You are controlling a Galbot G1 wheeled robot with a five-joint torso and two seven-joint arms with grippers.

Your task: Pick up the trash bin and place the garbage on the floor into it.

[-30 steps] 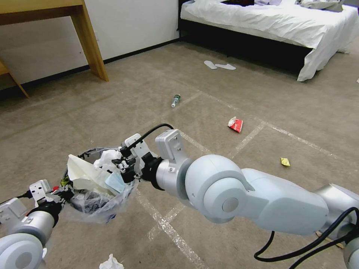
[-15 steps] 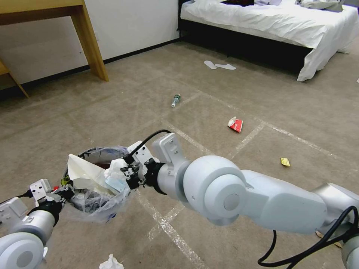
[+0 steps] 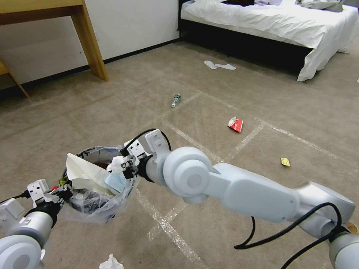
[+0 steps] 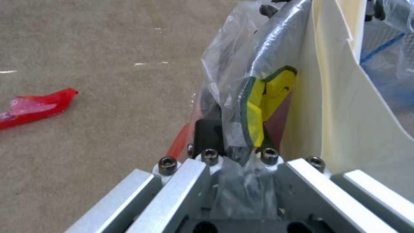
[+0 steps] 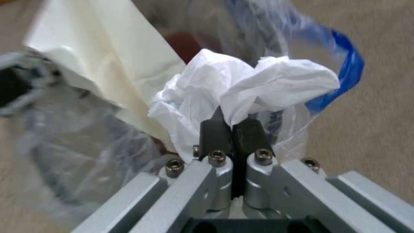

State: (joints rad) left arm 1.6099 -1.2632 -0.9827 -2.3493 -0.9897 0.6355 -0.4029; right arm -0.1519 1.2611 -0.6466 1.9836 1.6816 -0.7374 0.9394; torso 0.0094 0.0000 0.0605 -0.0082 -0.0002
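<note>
Head view: the left gripper holds the trash bin off the floor, its fingers pinched on the bin's near rim and plastic liner. The right gripper reaches over the bin's right rim, jaws pressed together on a crumpled white tissue just above the bin's mouth. A cream paper sheet and what looks like a light blue mask already stick out of the bin. On the floor lie a small bottle, a red wrapper, a yellow scrap and, near the robot, another tissue.
</note>
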